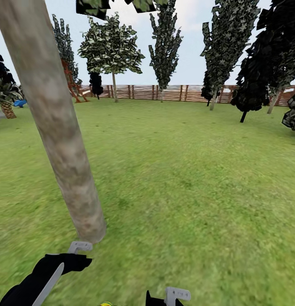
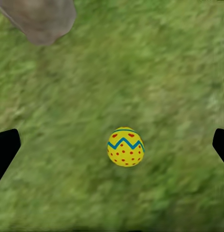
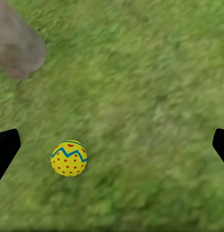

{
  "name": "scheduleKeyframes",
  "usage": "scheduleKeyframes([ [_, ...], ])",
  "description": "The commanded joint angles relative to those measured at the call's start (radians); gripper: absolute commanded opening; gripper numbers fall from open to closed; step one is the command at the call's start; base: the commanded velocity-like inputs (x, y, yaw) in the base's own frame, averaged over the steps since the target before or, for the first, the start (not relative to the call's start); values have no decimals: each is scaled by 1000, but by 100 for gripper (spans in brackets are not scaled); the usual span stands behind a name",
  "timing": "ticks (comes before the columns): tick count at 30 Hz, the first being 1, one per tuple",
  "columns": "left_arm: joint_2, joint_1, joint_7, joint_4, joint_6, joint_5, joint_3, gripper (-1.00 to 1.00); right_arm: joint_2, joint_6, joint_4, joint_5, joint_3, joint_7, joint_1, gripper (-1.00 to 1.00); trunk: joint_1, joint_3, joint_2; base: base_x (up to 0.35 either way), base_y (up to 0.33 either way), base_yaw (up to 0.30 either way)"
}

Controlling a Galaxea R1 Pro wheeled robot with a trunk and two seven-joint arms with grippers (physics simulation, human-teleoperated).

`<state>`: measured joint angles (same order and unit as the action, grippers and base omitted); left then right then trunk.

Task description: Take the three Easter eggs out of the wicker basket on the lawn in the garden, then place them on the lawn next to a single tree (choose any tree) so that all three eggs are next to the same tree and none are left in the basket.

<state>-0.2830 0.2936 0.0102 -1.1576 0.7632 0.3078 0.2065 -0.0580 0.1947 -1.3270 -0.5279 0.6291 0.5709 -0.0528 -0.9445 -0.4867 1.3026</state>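
Observation:
A yellow Easter egg (image 2: 125,146) with red dots and a blue zigzag lies on the lawn (image 1: 177,178), a little way from the foot of the tree (image 1: 58,140). My left gripper (image 2: 113,145) hangs open above it, its black fingertips (image 2: 5,150) far apart. The right wrist view shows an egg (image 3: 69,158) on the grass near the trunk (image 3: 17,48), under my open right gripper (image 3: 113,145). I cannot tell whether it is the same egg. A sliver of yellow egg (image 1: 107,304) peeks in between my arms. The wicker basket is out of view.
The thick grey-tan trunk leans up just ahead of my left arm (image 1: 41,278). Grass stretches away to a slatted wooden fence (image 1: 164,92) lined with several trees (image 1: 111,51). A short palm (image 1: 6,100) and a red-brown frame (image 1: 73,87) stand far left.

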Motion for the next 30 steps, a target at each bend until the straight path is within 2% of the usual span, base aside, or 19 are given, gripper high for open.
scheduleKeyframes([
  [1, -1, 1, 1, -1, 4, 2, 2, 100, 0, 4, -1, -4, 0, 6, 0, 100, 4, 2, -7, 0, 0, 274],
  [30, 0, 1, 20, -1, 3, 2, 3, 100, -2, 3, 11, -4, 3, 4, 0, 100, 115, 93, -210, 0, 0, 283],
])
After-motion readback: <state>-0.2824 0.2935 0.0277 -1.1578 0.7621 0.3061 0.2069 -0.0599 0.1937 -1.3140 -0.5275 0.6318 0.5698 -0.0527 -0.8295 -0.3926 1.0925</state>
